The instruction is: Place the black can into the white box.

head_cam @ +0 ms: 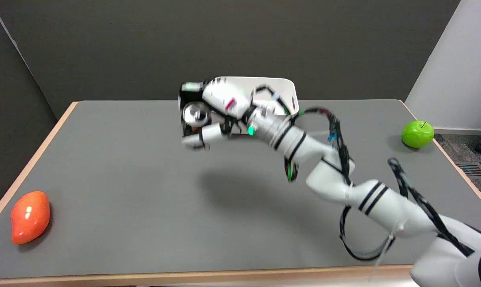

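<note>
The right arm (344, 187) reaches in from the lower right, bent at the elbow and raised above the surface (144, 207), with black cables looping along it. Its wrist shows a green light. The robot hand (208, 115) is held in the air, its fingers curled around a black can (190, 109), slightly motion-blurred.

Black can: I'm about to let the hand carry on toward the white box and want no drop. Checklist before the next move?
1. Black can held in right hand: ok, lifted off the table.
2. Grip firmness: cannot tell, picture blurred.
3. White box in place at far edge: ok.
4. Box inside free: cannot tell, hand and arm hide it.
5. Green apple and orange fruit away from the path: ok.
</note>
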### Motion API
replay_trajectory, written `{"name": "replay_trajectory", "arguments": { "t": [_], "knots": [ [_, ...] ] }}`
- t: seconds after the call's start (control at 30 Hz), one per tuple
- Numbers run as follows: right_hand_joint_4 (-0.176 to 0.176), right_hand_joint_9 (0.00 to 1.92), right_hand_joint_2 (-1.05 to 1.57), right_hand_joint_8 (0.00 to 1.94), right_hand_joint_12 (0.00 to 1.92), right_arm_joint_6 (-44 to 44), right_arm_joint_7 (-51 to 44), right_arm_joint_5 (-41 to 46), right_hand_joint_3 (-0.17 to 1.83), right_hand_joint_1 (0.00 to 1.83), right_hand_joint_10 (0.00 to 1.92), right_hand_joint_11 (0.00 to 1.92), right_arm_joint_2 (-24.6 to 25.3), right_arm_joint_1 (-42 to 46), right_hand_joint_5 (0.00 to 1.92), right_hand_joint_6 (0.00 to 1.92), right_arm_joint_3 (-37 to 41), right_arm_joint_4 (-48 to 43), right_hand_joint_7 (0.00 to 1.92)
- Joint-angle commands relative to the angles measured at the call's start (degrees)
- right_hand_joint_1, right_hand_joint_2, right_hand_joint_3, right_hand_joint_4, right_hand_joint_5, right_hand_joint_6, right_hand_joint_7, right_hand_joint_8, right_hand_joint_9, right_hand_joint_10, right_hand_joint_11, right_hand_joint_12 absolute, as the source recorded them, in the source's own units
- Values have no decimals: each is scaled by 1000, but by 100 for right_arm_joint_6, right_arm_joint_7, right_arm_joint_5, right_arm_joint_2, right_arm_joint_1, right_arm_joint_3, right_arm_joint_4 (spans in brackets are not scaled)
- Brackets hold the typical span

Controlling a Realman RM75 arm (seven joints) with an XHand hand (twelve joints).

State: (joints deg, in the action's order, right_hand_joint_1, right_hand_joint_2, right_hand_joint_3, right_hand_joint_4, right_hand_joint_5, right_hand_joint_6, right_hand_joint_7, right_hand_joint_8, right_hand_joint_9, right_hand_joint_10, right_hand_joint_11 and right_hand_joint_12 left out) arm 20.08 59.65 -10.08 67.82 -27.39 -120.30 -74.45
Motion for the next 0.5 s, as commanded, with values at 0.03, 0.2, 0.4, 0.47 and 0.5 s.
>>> {"name": "replay_trajectory", "arguments": {
  "t": [0.03,0.2,0.4,0.47,0.5],
  "knots": [
    [-176,727,1098,1273,1707,-1476,-707,-863,262,1346,1423,781,160,-2141,599,1565,817,1054,892],
    [-176,718,1116,1281,1697,-1769,-670,-809,236,1343,1432,762,239,-2891,582,1576,570,2435,888],
    [-176,719,1111,1250,1723,-1718,-670,-797,243,1343,1434,754,537,-3418,593,1592,92,4188,886],
    [-176,723,1085,1245,1762,-1640,-670,-797,293,1343,1435,747,633,-3513,599,1602,31,4657,887],
    [-176,722,1072,1258,1769,-1590,-670,-797,326,1343,1440,748,670,-3546,594,1617,17,4941,880]
  ]
}}
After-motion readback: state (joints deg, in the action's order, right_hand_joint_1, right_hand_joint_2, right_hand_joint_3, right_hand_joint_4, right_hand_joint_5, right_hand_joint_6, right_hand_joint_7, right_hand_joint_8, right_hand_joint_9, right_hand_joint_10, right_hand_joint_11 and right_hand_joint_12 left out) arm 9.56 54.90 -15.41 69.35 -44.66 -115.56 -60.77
